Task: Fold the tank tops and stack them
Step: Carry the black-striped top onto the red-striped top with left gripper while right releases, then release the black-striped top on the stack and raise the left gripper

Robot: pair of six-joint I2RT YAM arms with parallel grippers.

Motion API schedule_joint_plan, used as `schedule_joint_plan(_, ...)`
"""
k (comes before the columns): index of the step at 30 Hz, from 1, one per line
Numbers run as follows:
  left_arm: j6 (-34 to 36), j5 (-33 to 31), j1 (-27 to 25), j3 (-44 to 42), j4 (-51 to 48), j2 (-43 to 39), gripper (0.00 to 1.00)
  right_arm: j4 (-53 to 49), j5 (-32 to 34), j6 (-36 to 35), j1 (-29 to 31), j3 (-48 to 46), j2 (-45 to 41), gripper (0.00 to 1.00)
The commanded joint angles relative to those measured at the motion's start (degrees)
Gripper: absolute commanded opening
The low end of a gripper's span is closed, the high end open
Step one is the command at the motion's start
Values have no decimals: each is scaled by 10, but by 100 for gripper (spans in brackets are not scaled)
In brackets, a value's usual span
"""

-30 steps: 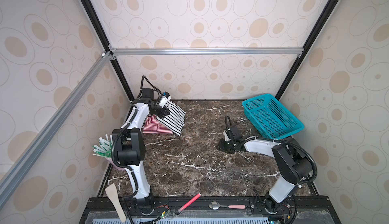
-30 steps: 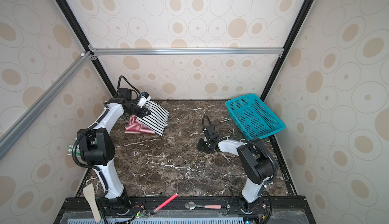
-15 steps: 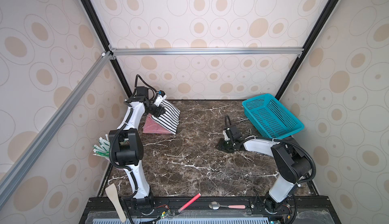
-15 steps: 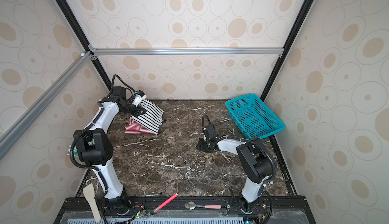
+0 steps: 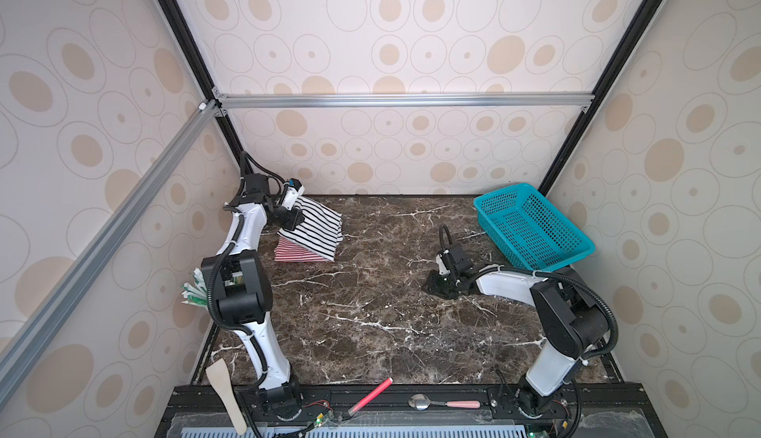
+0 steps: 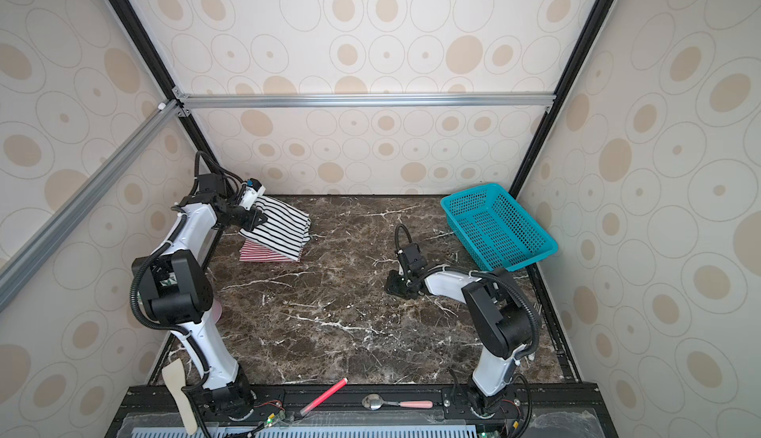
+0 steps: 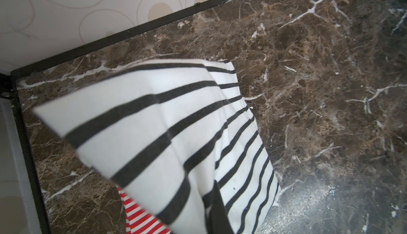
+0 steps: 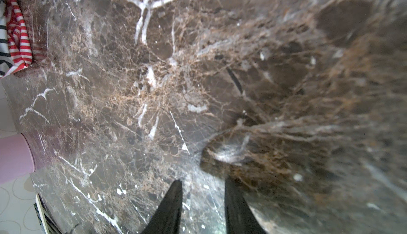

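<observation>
The black-and-white striped tank top [image 5: 317, 226] [image 6: 284, 228] lies folded at the back left, over the red-and-white striped tank top [image 5: 294, 254] [image 6: 259, 252]. My left gripper [image 5: 294, 219] [image 6: 259, 219] is shut on the black-and-white top's left edge and holds that edge raised. In the left wrist view the striped cloth [image 7: 154, 123] covers most of the left gripper [image 7: 214, 200], and the red stripes [image 7: 141, 217] show beneath. My right gripper [image 5: 436, 285] [image 6: 395, 283] [image 8: 202, 184] stands open and empty, low over the marble right of centre.
A teal mesh basket [image 5: 531, 226] [image 6: 498, 226] sits at the back right. A pink cup [image 8: 15, 156] with sticks [image 5: 193, 289] stands by the left wall. On the front rail lie a wooden spatula [image 5: 226, 390], a red stick [image 5: 370, 394] and a spoon [image 5: 444, 404].
My left gripper has pulled the black-and-white top leftward toward the back left corner, over the red-striped one. The right arm has stayed still.
</observation>
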Motion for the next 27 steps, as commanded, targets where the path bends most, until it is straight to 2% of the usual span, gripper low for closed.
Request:
schedule_joint_plan(1, -5, -31, 9, -26, 42, 1, 0, -20, 6, -6, 6, 9, 4, 35)
schedule_joint_plan(10, -45, -91, 28, -116, 137, -5, 0, -17, 3, -5, 7, 2, 5, 35)
schedule_joint_plan(14, -63, -139, 28, -148, 173, -13, 0, -14, 3, -4, 7, 2, 9, 35)
schedule_joint_plan(15, -67, -151, 28, -153, 180, -14, 7, -13, 2, -4, 7, 2, 9, 35)
schedule_joint_plan(17, -71, -174, 28, -160, 190, -13, 31, -11, 0, -4, 7, 2, 10, 35)
schedule_joint_plan(18, -76, -189, 28, -165, 199, -16, 39, -11, -1, -5, 7, 2, 10, 35)
schedule_joint_plan(19, -79, -204, 28, -172, 209, -19, 43, -10, -1, -4, 8, 2, 10, 35)
schedule_joint_plan(27, -112, -304, 30, -199, 285, -37, 49, 0, -4, -2, 9, -7, 7, 35)
